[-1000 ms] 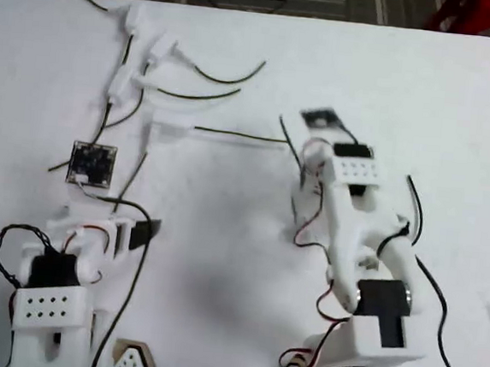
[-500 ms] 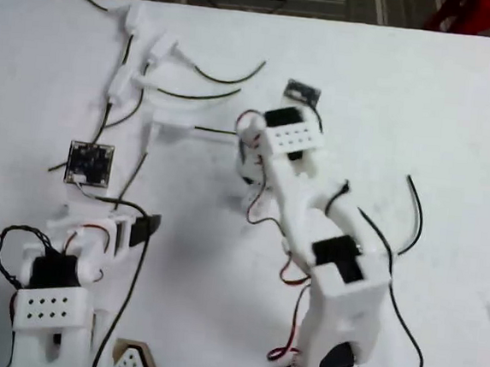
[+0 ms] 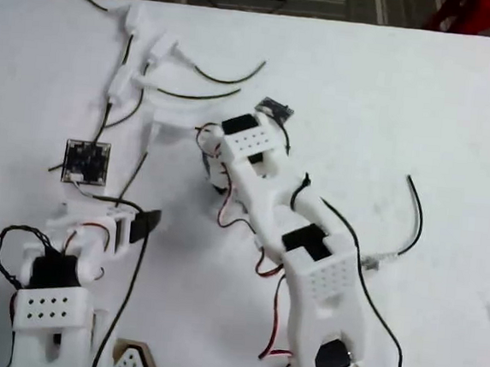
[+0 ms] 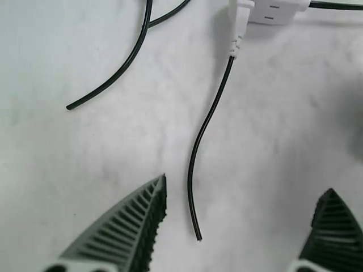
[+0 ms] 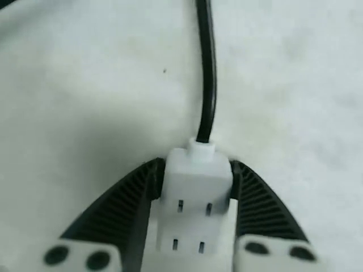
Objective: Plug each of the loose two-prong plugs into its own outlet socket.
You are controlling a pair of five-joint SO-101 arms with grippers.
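On the white table (image 3: 406, 103), the right arm stretches from the near edge toward the middle. The right wrist view shows the right gripper (image 5: 195, 170) pinching a white socket block (image 5: 195, 204). One black ribbed finger presses each side of the block. The block's slotted face looks up at the camera, and its black cord (image 5: 207, 73) runs straight away over the table.

Near the table's near left corner, the left gripper (image 3: 134, 230) sits low with its fingers spread wide and nothing between the pads. In the left wrist view, the left gripper's two dark fingers (image 4: 133, 226) stand well apart. The loose end of a thin black wire (image 4: 198, 153) lies on the table between them, touching neither. That wire leads up to a white plug piece (image 4: 272, 8) farther ahead.

Toward the far left of the table lies a cluster of white plugs and sockets (image 3: 162, 49), each trailing a short dark cord. They are plugged together in pairs and apart from both grippers. A small square circuit board (image 3: 86, 161) between that cluster and the left gripper is the left arm's wrist camera. On the right side of the table, a curved black cable (image 3: 412, 217) lies well apart from everything else.
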